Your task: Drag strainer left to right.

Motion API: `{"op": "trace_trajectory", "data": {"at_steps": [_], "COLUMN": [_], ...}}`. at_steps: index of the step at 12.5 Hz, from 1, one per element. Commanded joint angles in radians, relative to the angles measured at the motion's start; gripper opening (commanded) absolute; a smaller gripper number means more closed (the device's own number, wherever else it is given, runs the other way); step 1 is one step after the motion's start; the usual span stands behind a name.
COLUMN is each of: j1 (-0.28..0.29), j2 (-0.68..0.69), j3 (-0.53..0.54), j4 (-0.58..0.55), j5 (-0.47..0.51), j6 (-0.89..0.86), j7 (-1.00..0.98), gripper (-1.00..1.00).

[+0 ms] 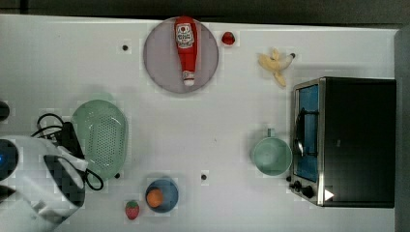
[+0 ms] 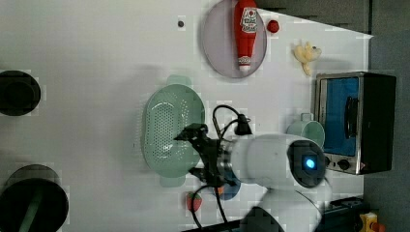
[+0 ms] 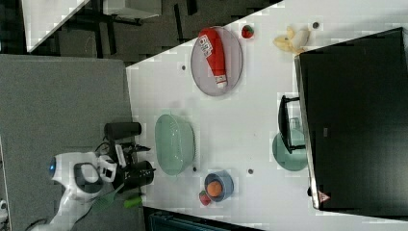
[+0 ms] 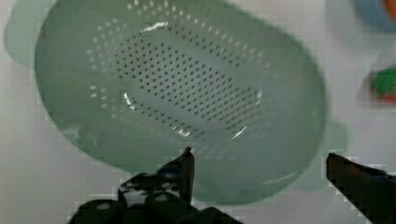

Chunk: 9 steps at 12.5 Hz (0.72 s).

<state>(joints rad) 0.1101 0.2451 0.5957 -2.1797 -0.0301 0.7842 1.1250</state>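
Note:
The strainer [image 1: 100, 139] is a pale mint-green oval colander dotted with holes, resting on the white table at the top view's left. It also appears in the left view [image 2: 169, 128], the right view [image 3: 174, 143] and the wrist view [image 4: 177, 79]. My gripper [image 4: 259, 163] is open, and its two dark fingers [image 4: 184, 168] are spread wide over one long side of the strainer's rim with nothing between them. In the left view the gripper [image 2: 193, 151] hangs at the strainer's right edge. In the top view the gripper [image 1: 77, 147] sits at the strainer's left edge.
A mint-green cup [image 1: 271, 154] stands by a toaster oven [image 1: 348, 140] at the top view's right. A grey plate [image 1: 159, 67] holds a ketchup bottle [image 1: 186, 48]. A blue bowl with an orange ball [image 1: 162, 195], two strawberries [image 1: 132, 209] and a banana [image 1: 275, 63] lie around.

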Motion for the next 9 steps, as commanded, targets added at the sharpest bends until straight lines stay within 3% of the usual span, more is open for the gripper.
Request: {"op": "trace_trajectory", "data": {"at_steps": [1, 4, 9], "j1": [-0.037, -0.007, 0.101], "j2": [0.093, 0.18, 0.258], "j3": [-0.037, -0.093, -0.254], "j4": [-0.022, -0.02, 0.003], "j5": [-0.008, -0.054, -0.06], "j6": [0.15, 0.237, 0.305], "j7": [0.2, 0.202, 0.202], "gripper": [1.0, 1.0, 1.0]}}
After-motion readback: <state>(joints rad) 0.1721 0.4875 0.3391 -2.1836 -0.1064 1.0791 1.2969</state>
